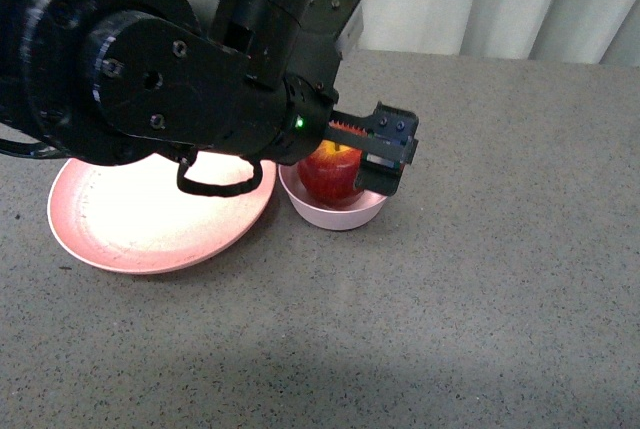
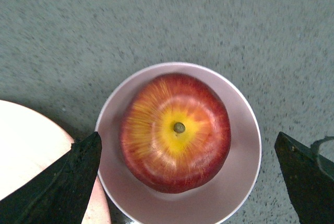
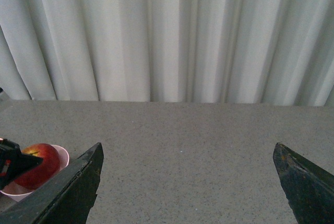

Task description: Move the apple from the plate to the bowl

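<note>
The dark-red apple (image 1: 333,177) with its yellow stem patch sits in the small pale-pink bowl (image 1: 335,215). The wide salmon-pink plate (image 1: 150,219) lies just left of the bowl, touching it or nearly so, with nothing on it. My left gripper (image 1: 372,154) hovers open right above the apple. In the left wrist view the apple (image 2: 175,130) fills the bowl (image 2: 242,145), and my left gripper (image 2: 188,138) has its jaws spread wider than the bowl, touching nothing. My right gripper (image 3: 188,148) is open and empty over bare table, with the apple (image 3: 39,164) off to one side.
The grey speckled table (image 1: 500,269) stretches in front of and to the right of the bowl. A white curtain (image 3: 167,36) hangs behind the table's far edge. My left arm's black body (image 1: 150,79) hides the far part of the plate.
</note>
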You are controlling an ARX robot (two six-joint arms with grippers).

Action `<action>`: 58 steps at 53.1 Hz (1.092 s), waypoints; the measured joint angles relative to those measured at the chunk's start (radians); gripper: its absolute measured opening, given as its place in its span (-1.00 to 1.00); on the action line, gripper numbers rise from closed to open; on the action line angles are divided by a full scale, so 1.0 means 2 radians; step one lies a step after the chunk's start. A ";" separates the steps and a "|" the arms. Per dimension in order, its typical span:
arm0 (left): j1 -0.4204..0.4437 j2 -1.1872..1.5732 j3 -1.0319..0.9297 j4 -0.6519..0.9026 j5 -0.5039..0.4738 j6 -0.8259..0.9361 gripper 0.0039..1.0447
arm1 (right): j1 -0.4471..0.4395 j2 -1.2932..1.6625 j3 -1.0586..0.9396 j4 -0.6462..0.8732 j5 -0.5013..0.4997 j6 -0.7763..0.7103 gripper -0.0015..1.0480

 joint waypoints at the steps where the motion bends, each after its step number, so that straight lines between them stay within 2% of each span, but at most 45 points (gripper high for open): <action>1: 0.000 -0.004 -0.003 0.005 -0.003 -0.003 0.88 | 0.000 0.000 0.000 0.000 0.000 0.000 0.82; 4: 0.003 -0.020 -0.016 0.023 -0.019 -0.010 0.88 | 0.000 0.000 0.000 0.000 0.000 0.000 0.82; 15: 0.041 -0.115 -0.124 0.117 -0.151 -0.054 0.88 | 0.000 0.000 0.000 0.000 0.000 0.000 0.82; 20: 0.051 -0.145 -0.165 0.129 -0.186 -0.054 0.88 | 0.000 0.000 0.000 0.000 0.000 0.000 0.82; 32: 0.057 -0.167 -0.188 0.136 -0.192 -0.051 0.87 | 0.000 0.000 0.000 0.000 0.000 0.000 0.82; 34: 0.060 -0.159 -0.199 0.184 -0.182 -0.040 0.79 | 0.000 0.000 0.000 0.000 0.000 0.000 0.82; 38: 0.074 -0.150 -0.262 0.359 -0.154 -0.006 0.48 | 0.000 0.000 0.000 0.000 0.000 0.000 0.82; 41: 0.089 -0.168 -0.300 0.425 -0.145 0.005 0.27 | 0.000 0.000 0.000 0.000 0.001 0.000 0.82; 44: 0.100 -0.189 -0.320 0.440 -0.135 0.010 0.13 | 0.000 0.000 0.000 0.000 0.001 0.000 0.82; 48: 0.123 -0.242 -0.361 0.443 -0.117 0.016 -0.22 | 0.000 0.000 0.000 0.000 0.000 0.000 0.82; 52: 0.137 -0.272 -0.388 0.435 -0.104 0.017 -0.46 | 0.000 0.000 0.000 0.000 -0.001 0.000 0.82; 58: 0.154 -0.335 -0.411 0.382 -0.088 0.018 -0.80 | 0.000 0.000 0.000 0.000 -0.001 0.000 0.82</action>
